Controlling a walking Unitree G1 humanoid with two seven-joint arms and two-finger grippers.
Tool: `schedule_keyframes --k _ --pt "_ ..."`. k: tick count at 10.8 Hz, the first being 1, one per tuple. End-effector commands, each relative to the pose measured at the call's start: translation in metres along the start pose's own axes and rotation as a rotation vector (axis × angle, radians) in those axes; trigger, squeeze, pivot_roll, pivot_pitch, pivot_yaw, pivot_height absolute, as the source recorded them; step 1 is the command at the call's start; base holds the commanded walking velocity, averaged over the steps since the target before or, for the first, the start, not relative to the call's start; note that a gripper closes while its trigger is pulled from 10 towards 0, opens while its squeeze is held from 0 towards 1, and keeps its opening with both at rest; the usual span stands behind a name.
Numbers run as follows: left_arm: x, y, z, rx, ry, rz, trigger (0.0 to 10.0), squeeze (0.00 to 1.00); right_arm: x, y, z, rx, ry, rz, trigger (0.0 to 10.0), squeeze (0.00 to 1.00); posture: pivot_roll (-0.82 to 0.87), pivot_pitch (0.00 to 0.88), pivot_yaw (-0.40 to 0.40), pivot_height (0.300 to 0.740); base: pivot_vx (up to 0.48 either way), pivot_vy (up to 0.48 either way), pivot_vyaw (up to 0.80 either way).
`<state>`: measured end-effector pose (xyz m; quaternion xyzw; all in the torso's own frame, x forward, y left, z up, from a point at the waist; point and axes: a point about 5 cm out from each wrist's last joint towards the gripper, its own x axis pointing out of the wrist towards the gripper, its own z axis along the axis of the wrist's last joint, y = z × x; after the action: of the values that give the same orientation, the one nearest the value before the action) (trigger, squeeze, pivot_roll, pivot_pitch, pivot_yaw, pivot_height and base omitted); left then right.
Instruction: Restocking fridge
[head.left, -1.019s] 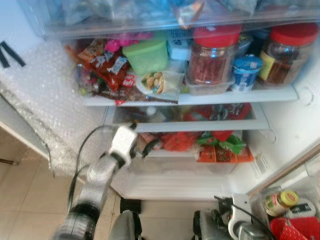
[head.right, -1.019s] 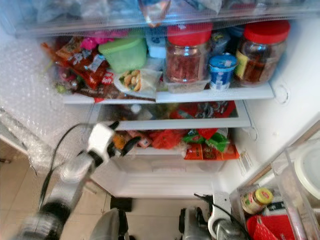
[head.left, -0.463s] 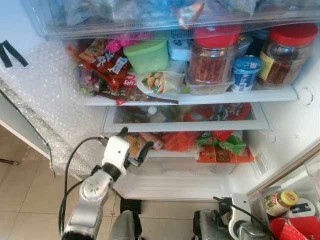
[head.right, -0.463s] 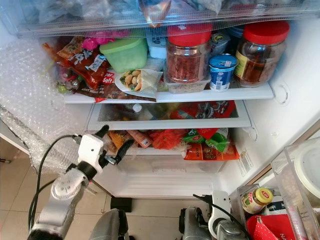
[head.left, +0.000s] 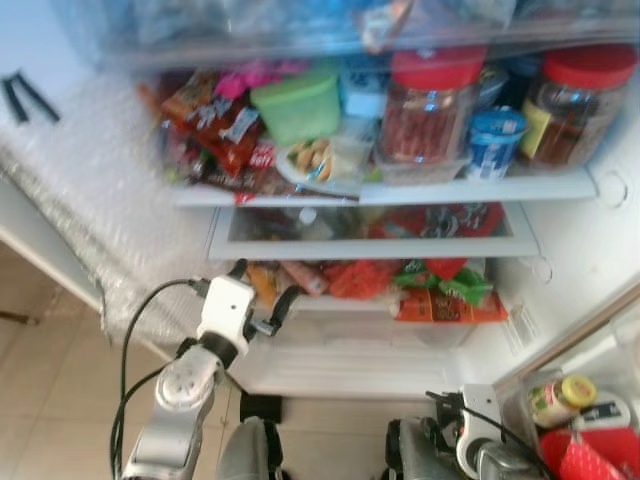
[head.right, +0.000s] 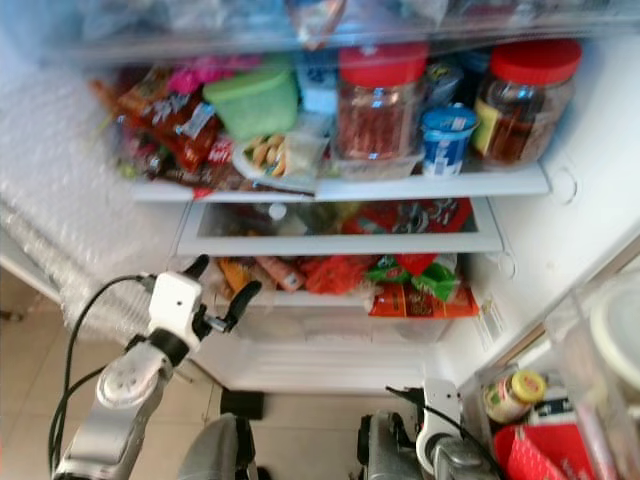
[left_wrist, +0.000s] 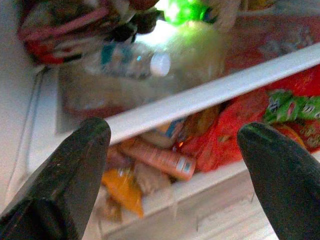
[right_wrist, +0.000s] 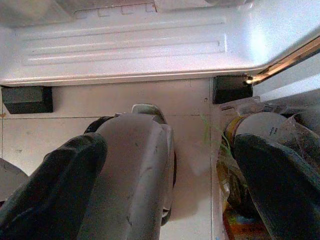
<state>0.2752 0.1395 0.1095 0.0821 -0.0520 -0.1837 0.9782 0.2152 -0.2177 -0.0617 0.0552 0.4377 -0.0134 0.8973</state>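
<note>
Left eye view: left gripper (head.left: 262, 291) spread, empty, before fridge drawer (head.left: 350, 330).
Right gripper (right_wrist: 165, 165): spread, low over floor (right_wrist: 190, 125).

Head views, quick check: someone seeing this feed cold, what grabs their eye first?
Probably the two big red-lidded jars on the crowded upper shelf, beside a green container and a blue cup. Next, the left gripper, fingers open and empty, held before the left end of the snack-filled drawer below. The right gripper hangs open near the floor.
</note>
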Motion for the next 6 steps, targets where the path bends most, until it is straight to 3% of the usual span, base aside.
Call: schedule_keyframes --k 1,6 --pt "-0.0059 0.0046 -0.0047 0.016 0.035 0.022 10.0 0.0 -0.0018 -0.0046 -0.0061 0.001 0.013 -0.015 10.0 0.0 -0.05 0.107 0.053 0.63 -0.326 0.0 0.0" --pt "-0.0096 0.0118 -0.0099 0.008 0.075 0.104 10.0 0.0 -0.0019 -0.005 -0.0058 0.002 0.015 -0.005 10.0 0.0 -0.04 0.116 0.046 0.63 -0.331 0.0 0.0"
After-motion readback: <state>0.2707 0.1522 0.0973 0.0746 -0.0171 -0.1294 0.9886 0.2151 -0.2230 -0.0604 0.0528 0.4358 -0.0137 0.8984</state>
